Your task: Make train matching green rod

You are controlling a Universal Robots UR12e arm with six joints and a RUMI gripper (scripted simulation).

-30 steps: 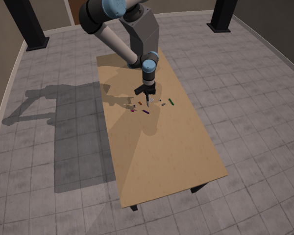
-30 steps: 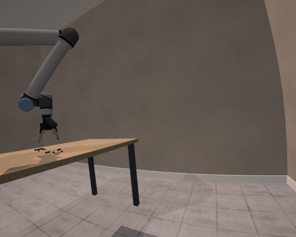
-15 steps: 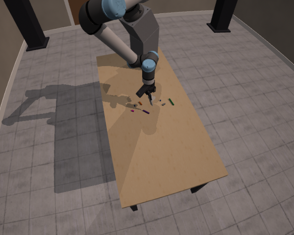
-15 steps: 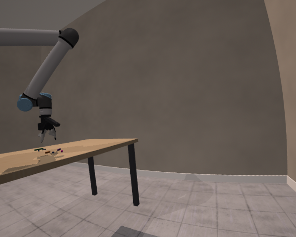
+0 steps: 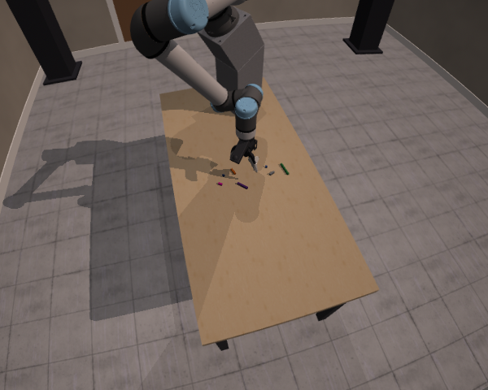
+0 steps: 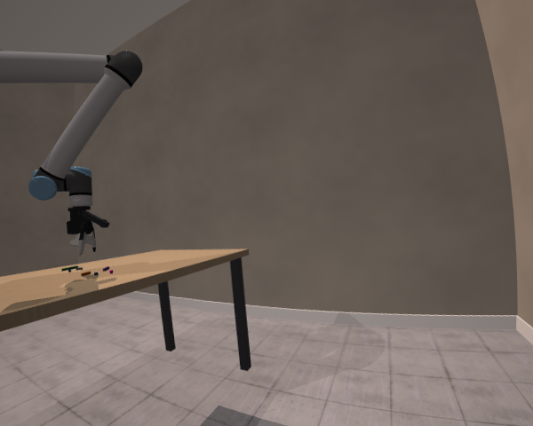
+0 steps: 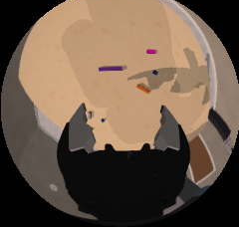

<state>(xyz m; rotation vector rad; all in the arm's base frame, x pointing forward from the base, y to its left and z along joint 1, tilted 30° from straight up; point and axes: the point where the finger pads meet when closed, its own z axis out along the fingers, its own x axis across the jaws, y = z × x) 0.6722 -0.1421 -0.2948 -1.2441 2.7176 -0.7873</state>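
On the table (image 5: pixel 277 252) (image 6: pixel 202 256) (image 7: pixel 45 53), we are seeing the green rod (image 5: pixel 284 168) (image 6: pixel 69 268) lying flat, at one side of the scattered rods in the top view. Near it are resting the short grey rod (image 5: pixel 272 172) (image 6: pixel 79 268) (image 7: pixel 91 114) and one small blue rod (image 5: pixel 265 166) (image 6: pixel 69 270) (image 7: pixel 103 120), the two standing apart from each other. Across from these, we are finding the purple rod (image 5: pixel 241 185) (image 6: pixel 106 268) (image 7: pixel 111 69) lying by itself, while the orange rod (image 5: pixel 233 171) (image 6: pixel 85 273) (image 7: pixel 143 89) is resting at a slant to it. A second blue rod (image 5: pixel 223 175) (image 6: pixel 96 273) (image 7: pixel 155 73) is sitting between the orange rod and the magenta rod (image 5: pixel 220 184) (image 6: pixel 111 272) (image 7: pixel 151 52), touching neither. Above the table, we are holding our pincer (image 5: pixel 255 166) (image 6: pixel 87 252) (image 7: pixel 123 104) pointing downward, its fingers standing wide apart and gripping nothing. From it our arm (image 5: pixel 193 75) (image 6: pixel 87 119) is reaching up and back, and its shadow is spreading over part of the wood and the tiled floor (image 5: pixel 403 201) (image 6: pixel 349 358). Farther out, two dark pillars (image 5: pixel 363 25) are standing near the walls.
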